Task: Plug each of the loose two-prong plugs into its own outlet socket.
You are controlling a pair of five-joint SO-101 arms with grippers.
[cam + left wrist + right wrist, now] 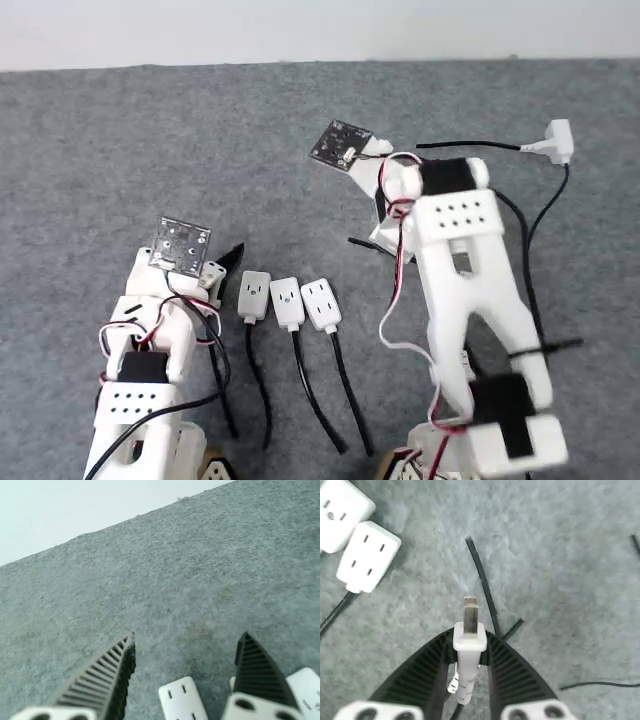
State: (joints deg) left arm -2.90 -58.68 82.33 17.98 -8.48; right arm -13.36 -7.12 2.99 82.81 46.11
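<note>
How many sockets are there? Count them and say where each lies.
4, side by side in a row on the mat: three between the two arms, and a fourth to their left, under the left gripper. The fourth is hidden from the high view by the left gripper.

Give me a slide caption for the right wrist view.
Right end effector clamps a white two-prong plug, prongs pointing outward, with two white outlet sockets lying nearby.

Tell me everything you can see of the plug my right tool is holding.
The plug is white, plastic-looking, with a squarish head, a ribbed neck and two flat metal prongs pointing away from the wrist. The right tool is shut on its head, one ribbed dark finger on each side. It hangs above grey felt, apart from the white sockets.
</note>
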